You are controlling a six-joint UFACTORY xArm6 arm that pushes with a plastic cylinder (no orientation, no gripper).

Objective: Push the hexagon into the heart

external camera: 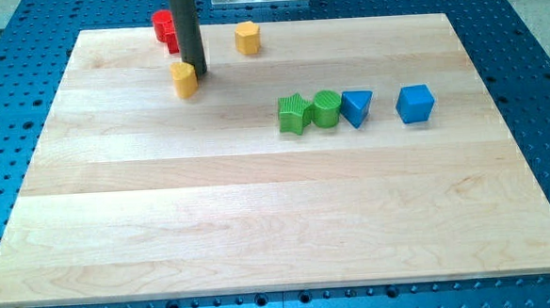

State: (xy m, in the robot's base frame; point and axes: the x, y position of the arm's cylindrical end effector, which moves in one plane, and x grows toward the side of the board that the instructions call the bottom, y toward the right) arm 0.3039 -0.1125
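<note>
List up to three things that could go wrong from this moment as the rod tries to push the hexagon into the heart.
1. My tip sits at the yellow heart, not the yellow hexagon, so it may shove the target away.
2. The hexagon lies near the board's top edge and could slide off.
3. The rod partly hides the red block, which it might knock.

The board (pixel 259 211) is pale, smooth, matt wood with visible grain; the blue table (pixel 523 28) looks like perforated painted metal; the rod (pixel 186 27) is dark and matt.

Light: bright, even, from above
Shadows: short, soft, beside blocks on the worktop (pixel 260 221)
Focus: sharp throughout
Glare: none
</note>
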